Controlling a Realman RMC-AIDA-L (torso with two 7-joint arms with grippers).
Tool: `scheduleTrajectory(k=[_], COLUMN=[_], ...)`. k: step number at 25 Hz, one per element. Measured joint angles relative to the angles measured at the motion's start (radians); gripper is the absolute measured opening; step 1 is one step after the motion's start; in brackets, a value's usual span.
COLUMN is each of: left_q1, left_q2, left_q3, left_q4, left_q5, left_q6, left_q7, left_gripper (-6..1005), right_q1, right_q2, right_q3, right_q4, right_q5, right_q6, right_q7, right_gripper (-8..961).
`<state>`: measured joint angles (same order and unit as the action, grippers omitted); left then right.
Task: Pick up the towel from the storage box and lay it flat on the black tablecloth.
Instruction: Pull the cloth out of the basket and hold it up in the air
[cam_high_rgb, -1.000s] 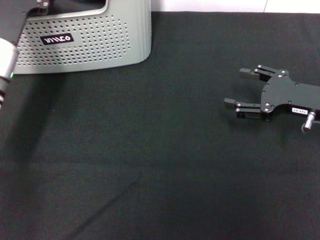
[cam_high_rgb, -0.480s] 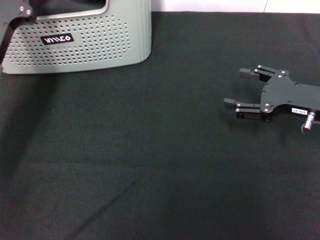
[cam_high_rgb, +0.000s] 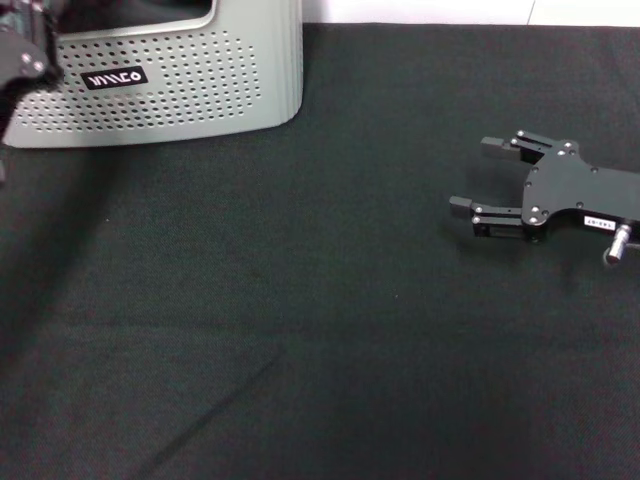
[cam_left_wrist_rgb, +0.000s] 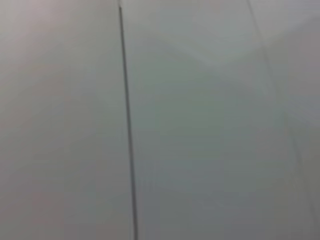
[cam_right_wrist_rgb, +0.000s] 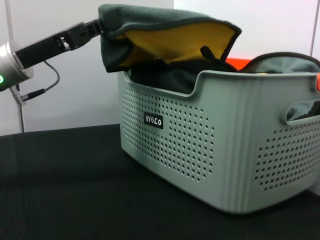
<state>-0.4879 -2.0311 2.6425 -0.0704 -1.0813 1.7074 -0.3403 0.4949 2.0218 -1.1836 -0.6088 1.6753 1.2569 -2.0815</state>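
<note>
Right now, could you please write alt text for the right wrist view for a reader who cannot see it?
The left gripper pinches a corner of the towel, grey outside and yellow inside, lifting it partly out of the storage box. The perforated grey box stands on the black tablecloth, with more cloth inside.

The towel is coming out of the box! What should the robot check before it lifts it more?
1. Left gripper pinching the towel at its edge: ok.
2. Towel free of the box: not ok, part still lies inside.
3. Other cloths in the box staying put: cannot tell.
4. Bare room on the black cloth to lay it down: ok.
5. Right gripper out of the way, open, over the cloth at the right: ok.
</note>
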Motion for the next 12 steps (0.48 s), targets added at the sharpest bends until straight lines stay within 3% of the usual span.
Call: scheduleTrajectory(k=[5, 12], left_q1=[0.001, -0.003], left_q2=[0.002, -0.004], left_q3=[0.075, 0.103], left_q4=[-0.014, -0.096], left_q5=[0.001, 0.035], left_q6=[0.005, 0.071], left_q7=[-0.065, -0.214], left_gripper=[54, 54], right_q1=[0.007, 0.007], right_q2=[-0.001, -0.003], right_q3=[0.001, 0.001], right_q4=[0.014, 0.014], right_q5=[0.000, 0.000], right_q6=[-0.001, -0.001], right_q7=[-0.005, -0.006], right_gripper=[854, 853])
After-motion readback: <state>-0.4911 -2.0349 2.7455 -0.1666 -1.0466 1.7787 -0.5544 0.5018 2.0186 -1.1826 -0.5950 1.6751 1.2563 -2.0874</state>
